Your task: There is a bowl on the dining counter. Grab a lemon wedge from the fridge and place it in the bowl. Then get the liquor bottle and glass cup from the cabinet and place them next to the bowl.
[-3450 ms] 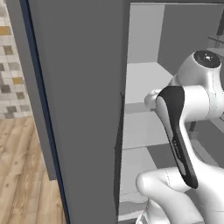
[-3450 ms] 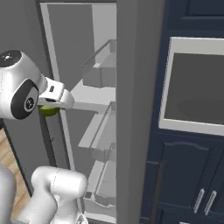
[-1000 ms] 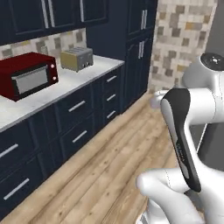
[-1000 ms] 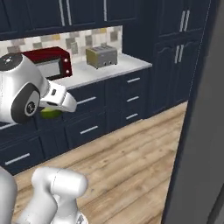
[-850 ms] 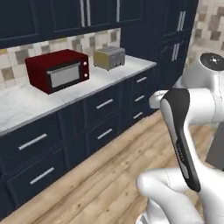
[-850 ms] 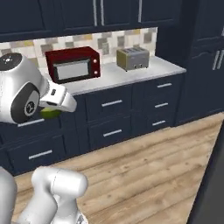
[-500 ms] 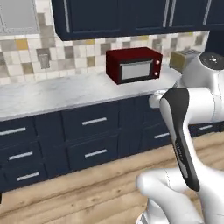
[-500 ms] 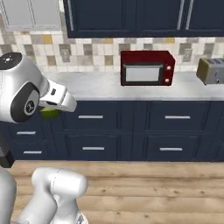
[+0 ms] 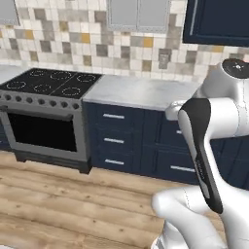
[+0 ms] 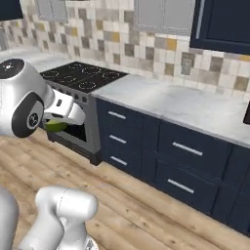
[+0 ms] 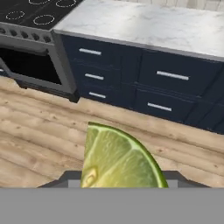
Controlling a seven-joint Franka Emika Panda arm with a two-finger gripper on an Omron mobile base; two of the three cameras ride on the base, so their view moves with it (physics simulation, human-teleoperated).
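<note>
Over wood flooring, the end effector grips a lemon wedge (glossy, yellow-green pulp, green rind).

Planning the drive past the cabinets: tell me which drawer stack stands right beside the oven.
The narrower three-drawer stack touching the oven; the other stack has two wider drawers, farther along.

Even, bright, diffuse rendered light; no glare. Soft shading under the bench overhang beyond the pincer. Low resolution, slightly soft edges throughout. Lemon wedge close-up mildly blurred.
</note>
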